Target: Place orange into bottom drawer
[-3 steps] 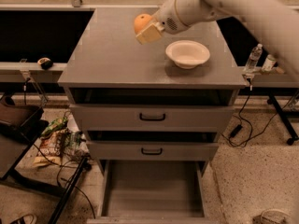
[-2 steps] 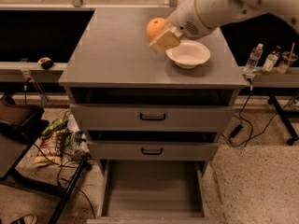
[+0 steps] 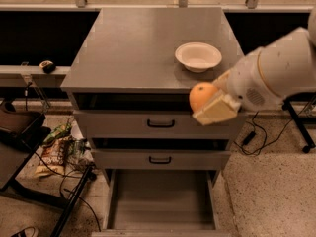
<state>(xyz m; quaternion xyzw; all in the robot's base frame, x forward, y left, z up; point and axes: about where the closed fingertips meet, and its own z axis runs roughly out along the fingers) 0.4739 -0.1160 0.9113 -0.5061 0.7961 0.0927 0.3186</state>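
**A:** While the arm (image 3: 276,73) reaches in from the right, where is the gripper (image 3: 213,102)?

**B:** It hangs in front of the cabinet, by the right front corner. It is about level with the gap over the top drawer (image 3: 123,124).

**A:** And its fingers?

**B:** They are clamped on the orange (image 3: 201,95). One cream pad (image 3: 216,111) shows below and to the right of the fruit. I can see the other one above and to the right of it.

**A:** So the orange is in the air?

**B:** Yes, it is held touching no surface. It is below the bowl (image 3: 198,56), which sits on the cabinet top (image 3: 133,43) near the right edge.

**A:** And the bottom drawer (image 3: 160,199)?

**B:** It is pulled out toward the camera, with its flat grey floor showing. It lies below and to the left of the orange, well apart from it.

**A:** And the drawers above?

**B:** The top drawer and the middle drawer (image 3: 123,159) show grey fronts, each with a black handle.
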